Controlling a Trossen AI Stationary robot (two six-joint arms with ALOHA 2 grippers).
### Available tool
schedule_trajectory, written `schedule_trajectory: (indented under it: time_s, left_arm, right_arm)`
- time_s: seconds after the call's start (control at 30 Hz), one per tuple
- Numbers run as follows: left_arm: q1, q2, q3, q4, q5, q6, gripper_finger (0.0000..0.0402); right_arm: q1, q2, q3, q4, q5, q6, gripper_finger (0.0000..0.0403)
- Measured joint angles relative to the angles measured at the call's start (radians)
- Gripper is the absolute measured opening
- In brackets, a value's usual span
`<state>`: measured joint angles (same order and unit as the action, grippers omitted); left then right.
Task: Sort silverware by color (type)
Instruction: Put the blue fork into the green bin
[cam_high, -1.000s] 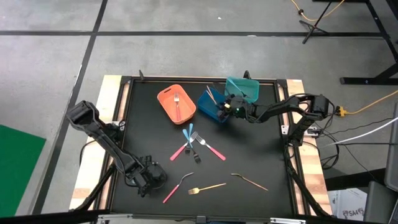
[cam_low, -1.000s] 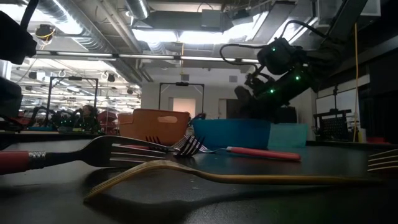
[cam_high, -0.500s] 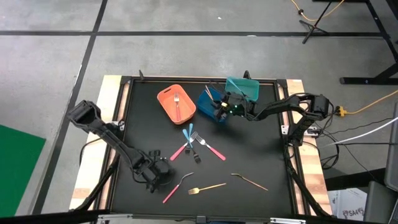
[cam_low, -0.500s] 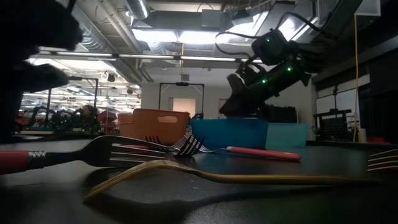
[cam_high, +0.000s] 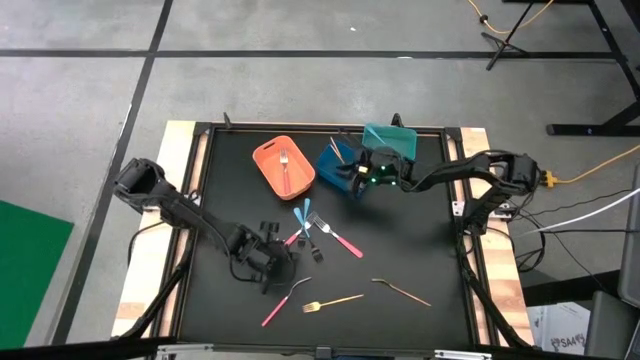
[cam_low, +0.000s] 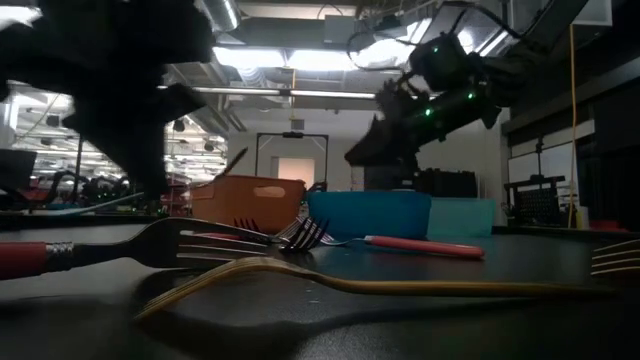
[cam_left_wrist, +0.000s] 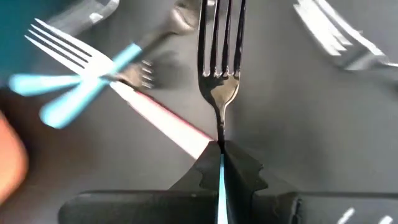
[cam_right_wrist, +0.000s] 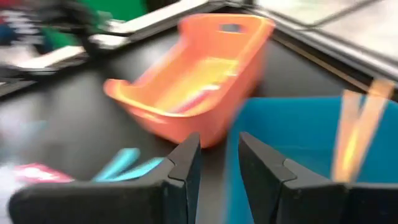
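Two grippers over the black table (cam_high: 420, 240), silverware sorting.
My left gripper (cam_left_wrist: 221, 163) was clenched on a light-blue-handled fork (cam_left_wrist: 220, 68) above the crossed pink and blue pieces (cam_high: 305, 232) at mid-table; my right gripper (cam_right_wrist: 214, 163), jaws parted and empty, hung over the blue bin (cam_high: 340, 166) beside the orange bin (cam_high: 283, 166).

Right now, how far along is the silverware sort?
Early. Done: one fork lies in the orange bin, and a few pieces stand in the blue bin. In hand: the left gripper is shut on a blue-handled fork; the right gripper hangs open and empty by the bins. Left: the crossed pile mid-table and the pieces near the front edge.
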<state>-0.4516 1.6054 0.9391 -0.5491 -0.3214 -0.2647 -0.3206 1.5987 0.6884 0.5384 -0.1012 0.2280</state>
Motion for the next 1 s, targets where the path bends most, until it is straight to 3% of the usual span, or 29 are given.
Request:
schedule_trajectory:
  time_s: [0.13, 0.27, 0.67, 1.0]
  left_arm:
    - [0.05, 0.0, 0.012, 0.004, -0.041, 0.16, 0.0001]
    - [0.095, 0.0, 0.012, 0.042, -0.086, 0.319, 0.0001]
    - [0.226, 0.0, 0.012, 0.241, -0.134, 0.765, 0.0001]
    - [0.291, -0.001, 0.012, 0.386, -0.134, 0.961, 0.0001]
  right_arm:
    - [0.0, -0.04, 0.0, 0.0, -0.169, 0.045, 0.0099]
    - [0.0, -0.066, 0.0, 0.0, -0.256, 0.169, 0.0099]
    - [0.008, -0.067, 0.0, -0.017, -0.373, 0.475, 0.0099]
    - [0.117, -0.067, 0.065, -0.056, -0.361, 0.501, 0.0099]
